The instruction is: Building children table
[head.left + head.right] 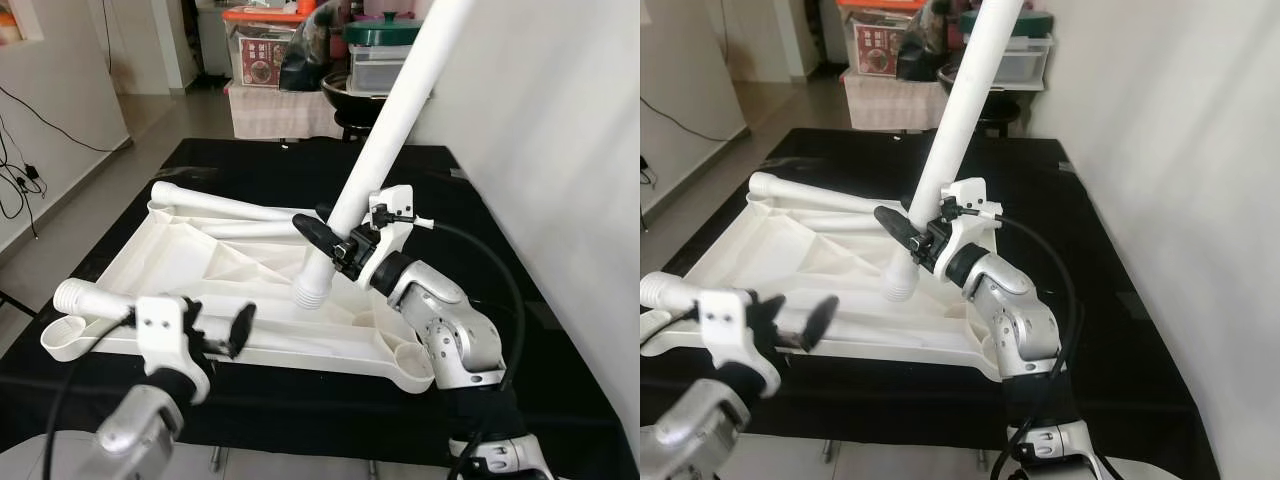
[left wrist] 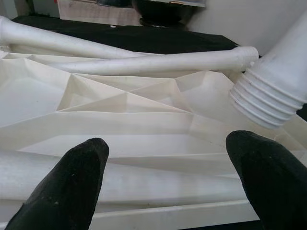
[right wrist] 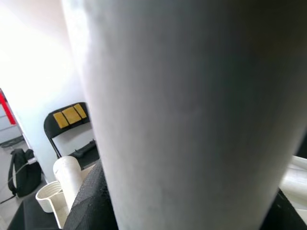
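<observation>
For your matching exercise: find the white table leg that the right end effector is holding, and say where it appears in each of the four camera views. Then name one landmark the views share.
Left eye view: held table leg slants from upper right to centre, in the right end effector.
Right eye view: the same slant, slightly left of centre.
Left wrist view: its threaded end at right edge.
Right wrist view: a blurred close-up across the centre.
Shared landmark: the ribbed white tabletop.

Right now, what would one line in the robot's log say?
right gripper: shut on long white plastic table leg, tilted, threaded end over upturned white plastic tabletop | left gripper: open, hovering at tabletop's near edge
</observation>
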Available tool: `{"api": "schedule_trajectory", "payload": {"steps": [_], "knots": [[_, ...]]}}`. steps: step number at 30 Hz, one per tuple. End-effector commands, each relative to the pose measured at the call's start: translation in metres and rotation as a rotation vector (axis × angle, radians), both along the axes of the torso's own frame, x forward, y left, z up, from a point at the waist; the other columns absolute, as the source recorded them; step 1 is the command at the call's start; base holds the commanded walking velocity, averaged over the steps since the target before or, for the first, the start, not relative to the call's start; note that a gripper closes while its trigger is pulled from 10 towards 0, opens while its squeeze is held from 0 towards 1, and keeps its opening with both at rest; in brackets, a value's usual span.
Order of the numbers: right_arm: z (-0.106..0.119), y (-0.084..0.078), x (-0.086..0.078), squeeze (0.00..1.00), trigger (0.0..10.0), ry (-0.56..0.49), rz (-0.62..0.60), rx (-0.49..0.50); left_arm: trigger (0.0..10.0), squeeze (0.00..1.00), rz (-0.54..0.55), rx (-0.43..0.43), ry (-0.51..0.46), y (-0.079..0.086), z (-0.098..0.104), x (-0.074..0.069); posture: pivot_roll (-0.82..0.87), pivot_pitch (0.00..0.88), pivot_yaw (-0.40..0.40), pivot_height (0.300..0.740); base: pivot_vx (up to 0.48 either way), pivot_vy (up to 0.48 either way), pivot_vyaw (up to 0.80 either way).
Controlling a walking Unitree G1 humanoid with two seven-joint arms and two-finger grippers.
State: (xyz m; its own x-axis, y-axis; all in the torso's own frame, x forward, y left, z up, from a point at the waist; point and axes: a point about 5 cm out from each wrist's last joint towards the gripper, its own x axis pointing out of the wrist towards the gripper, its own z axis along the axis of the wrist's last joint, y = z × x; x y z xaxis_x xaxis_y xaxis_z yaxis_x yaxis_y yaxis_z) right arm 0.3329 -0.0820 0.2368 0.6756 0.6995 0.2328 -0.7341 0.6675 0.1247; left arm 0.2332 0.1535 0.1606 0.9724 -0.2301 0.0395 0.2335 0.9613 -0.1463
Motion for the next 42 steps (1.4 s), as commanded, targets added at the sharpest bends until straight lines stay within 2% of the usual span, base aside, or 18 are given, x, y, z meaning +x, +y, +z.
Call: {"api": "schedule_trajectory", "payload": {"steps": [1,4,8,16,19,23,26,27,28,30,33,37,40,42], "knots": [[0.004,0.004,-0.005,0.0,10.0,-0.022,0.031,0.015,10.0,0.0,0.01,0.013,-0.016,-0.002,0.001,-0.003,-0.02,0.123,-0.028,0.74,0.0,0.0,0.0],[0.005,0.007,-0.007,0.0,10.0,-0.03,0.048,0.024,10.0,0.0,0.024,-0.007,-0.027,0.002,0.004,-0.003,-0.03,0.13,-0.029,0.74,0.0,-0.36,0.0],[0.007,0.01,-0.01,0.0,10.0,-0.042,0.068,0.018,10.0,0.0,0.006,-0.012,-0.02,-0.002,0.003,-0.004,-0.03,0.14,-0.026,0.74,0.0,-0.472,0.0],[0.008,0.009,-0.012,0.0,10.0,-0.067,0.096,-0.006,10.0,0.0,-0.005,-0.008,-0.023,-0.006,0.003,-0.005,-0.02,0.147,-0.032,0.74,0.0,0.0,0.0],[0.01,0.008,-0.016,0.0,10.0,-0.091,0.141,-0.025,10.0,0.0,-0.061,0.031,-0.03,-0.011,0.003,-0.008,-0.01,0.148,-0.033,0.74,0.0,0.0,0.0],[0.009,-0.002,-0.023,0.0,10.0,-0.118,0.238,-0.09,10.0,0.0,-0.171,0.095,-0.018,-0.02,0.0,-0.019,-0.01,0.146,-0.036,0.74,0.0,0.0,0.0],[0.005,-0.015,-0.03,0.0,10.0,-0.148,0.318,-0.176,10.0,0.0,-0.256,0.132,0.006,-0.026,-0.003,-0.027,-0.01,0.146,-0.036,0.74,0.0,0.0,0.0],[0.005,-0.015,-0.03,0.0,10.0,-0.148,0.318,-0.176,10.0,0.0,-0.256,0.132,0.006,-0.026,-0.003,-0.027,-0.01,0.146,-0.036,0.74,0.0,0.0,0.0],[0.003,-0.026,-0.038,0.0,10.0,-0.18,0.396,-0.229,10.0,0.0,-0.331,0.17,0.026,-0.031,-0.008,-0.036,-0.02,0.145,-0.035,0.74,0.0,0.0,0.0],[0.003,-0.026,-0.038,0.0,10.0,-0.18,0.396,-0.229,10.0,0.0,-0.331,0.17,0.026,-0.031,-0.008,-0.036,-0.02,0.145,-0.035,0.74,0.0,0.0,0.0],[0.001,-0.043,-0.036,0.0,10.0,-0.173,0.418,-0.289,10.0,0.0,-0.381,0.204,0.05,-0.033,-0.013,-0.047,-0.01,0.15,-0.039,0.74,0.0,0.0,0.0],[0.002,-0.05,-0.033,0.0,10.0,-0.165,0.411,-0.301,10.0,0.0,-0.379,0.226,0.046,-0.033,-0.014,-0.049,-0.01,0.15,-0.039,0.74,0.0,0.0,0.0],[0.006,-0.053,-0.029,0.0,10.0,-0.127,0.398,-0.226,10.0,0.0,-0.325,0.241,0.027,-0.033,-0.01,-0.047,0.0,0.169,-0.042,0.74,0.0,0.0,0.0],[0.004,-0.049,-0.034,0.0,10.0,-0.112,0.438,-0.201,10.0,0.0,-0.328,0.239,0.022,-0.034,-0.009,-0.048,0.0,0.179,-0.043,0.74,0.0,-0.48,0.0]]}}
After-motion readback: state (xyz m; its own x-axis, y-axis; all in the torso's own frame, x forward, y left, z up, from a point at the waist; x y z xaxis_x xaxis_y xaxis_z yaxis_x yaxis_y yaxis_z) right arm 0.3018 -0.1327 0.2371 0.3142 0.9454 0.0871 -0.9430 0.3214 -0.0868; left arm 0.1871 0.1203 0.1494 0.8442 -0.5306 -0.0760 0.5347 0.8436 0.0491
